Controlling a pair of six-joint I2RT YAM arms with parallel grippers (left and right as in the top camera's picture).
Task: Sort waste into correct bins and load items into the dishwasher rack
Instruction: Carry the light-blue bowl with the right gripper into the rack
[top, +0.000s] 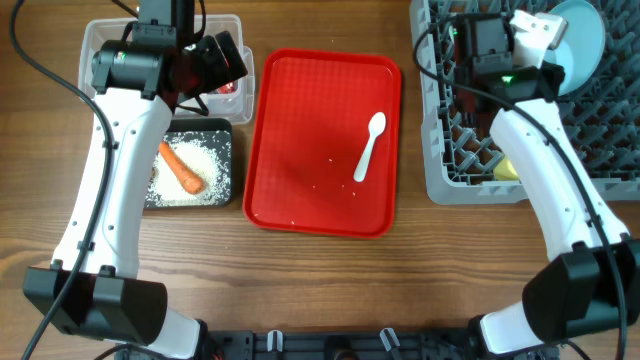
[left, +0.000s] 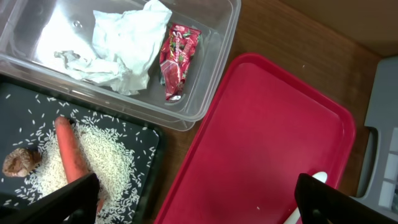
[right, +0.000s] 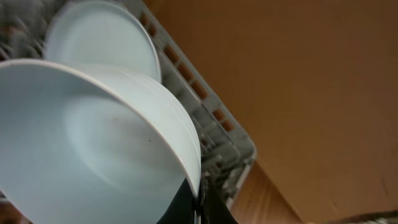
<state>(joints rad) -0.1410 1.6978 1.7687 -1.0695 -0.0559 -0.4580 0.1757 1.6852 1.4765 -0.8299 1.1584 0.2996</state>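
A pale blue bowl (right: 93, 143) is gripped by its rim in the clenched right fingers (right: 180, 208) over the grey rack (top: 600, 140), where a plate (right: 102, 37) is stood on edge. The left fingers (left: 65, 200) are spread wide and released, held over the clear tub (left: 211, 74), in which a crumpled tissue (left: 124, 43) and a red wrapper (left: 177, 59) are seen. A carrot (left: 71, 152), rice (left: 106, 155) and a brown scrap (left: 15, 163) are contained in the black tub (left: 25, 109). A white spoon (top: 370, 145) is left on the red tray (top: 300, 170) on the wooden counter (top: 300, 280).
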